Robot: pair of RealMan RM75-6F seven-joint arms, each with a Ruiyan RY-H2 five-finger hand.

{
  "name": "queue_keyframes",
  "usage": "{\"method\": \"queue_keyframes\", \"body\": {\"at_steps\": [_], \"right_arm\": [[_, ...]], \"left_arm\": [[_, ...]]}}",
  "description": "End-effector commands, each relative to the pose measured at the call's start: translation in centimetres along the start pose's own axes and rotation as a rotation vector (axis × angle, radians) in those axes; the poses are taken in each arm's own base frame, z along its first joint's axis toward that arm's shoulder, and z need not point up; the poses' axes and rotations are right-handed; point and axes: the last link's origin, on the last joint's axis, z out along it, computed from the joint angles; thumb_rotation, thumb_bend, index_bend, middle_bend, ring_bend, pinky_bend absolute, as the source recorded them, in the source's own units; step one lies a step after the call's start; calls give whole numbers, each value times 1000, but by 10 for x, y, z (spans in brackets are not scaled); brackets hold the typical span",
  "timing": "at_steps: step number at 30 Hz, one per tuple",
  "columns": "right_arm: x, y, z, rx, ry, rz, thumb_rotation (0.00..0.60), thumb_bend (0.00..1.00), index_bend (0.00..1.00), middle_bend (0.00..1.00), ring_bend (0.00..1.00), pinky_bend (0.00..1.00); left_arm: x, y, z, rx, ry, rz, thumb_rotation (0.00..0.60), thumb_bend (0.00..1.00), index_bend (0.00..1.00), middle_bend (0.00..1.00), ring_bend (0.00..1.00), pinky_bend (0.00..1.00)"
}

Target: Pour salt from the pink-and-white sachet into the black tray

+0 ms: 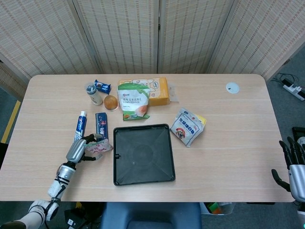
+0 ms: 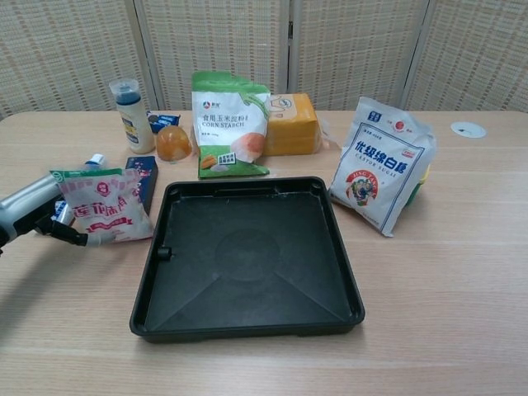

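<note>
1. Where the desk (image 1: 228, 143) met the lower edge of the head view, the left hand (image 1: 76, 150) lay at lower left, its fingers at the left side of the pink-and-white sachet (image 1: 99, 147); whether they had closed on it could not be told.
2. In the chest view the same left hand (image 2: 25, 208) entered from the left edge, with pale grey fingertips (image 2: 73, 238) touching the pink-and-white sachet (image 2: 103, 206) low on its left side while the packet stood nearly upright.
3. The right hand (image 1: 293, 164) hung at the lower right corner of the head view, off the desk's edge, with fingers spread and nothing in them.
4. The black tray (image 1: 142, 153) sat at lower centre, just right of the sachet, and in the chest view the black tray (image 2: 247, 256) filled the middle.
5. Just beyond the sachet lay a toothpaste tube (image 1: 80, 125) and a blue box (image 1: 101, 126) side by side.
6. Right of the tray leaned a white sugar bag (image 2: 381, 163).
7. Farther back stood a green corn starch bag (image 2: 229, 124), an orange packet (image 2: 289, 124), a small orange cup (image 2: 172, 142) and a blue-capped bottle (image 2: 132, 114).
</note>
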Motion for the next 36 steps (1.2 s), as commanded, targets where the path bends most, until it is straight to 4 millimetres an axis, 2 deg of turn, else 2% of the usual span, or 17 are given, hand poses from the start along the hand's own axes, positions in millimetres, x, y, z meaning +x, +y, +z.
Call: {"method": "queue_keyframes", "body": {"at_steps": [1,6,11,15,21,30,36], "right_arm": [[0,0,0,-2,1,0,600,344,26,4,39,0],[1,1,0,-4,-1,0,600,345,32,4,40,0],[2,0,0,-5,1,-1,600,344,35,5,40,0],[2,0,0,-6,-1,-1,600,344,35,6,39,0],[2,-1,0,-4,1,-2,600,344,37,7,42,0],[3,-2,0,0,9,0,600,344,37,7,44,0],[3,-3,1,13,15,4,600,344,37,7,43,0]], "left_arm": [[-3,2,3,-6,16,-21,600,245,324,347,398,384],[-6,2,6,-5,25,-48,600,289,389,408,443,422],[-7,-1,7,7,17,-44,600,464,465,485,488,453],[-8,-5,6,22,5,-34,600,497,476,505,504,478],[-3,-8,3,6,5,-25,600,519,531,592,589,557],[20,-10,-4,-72,-9,63,600,537,590,669,666,631],[54,-5,-3,-171,-13,195,600,541,597,704,697,657]]}}
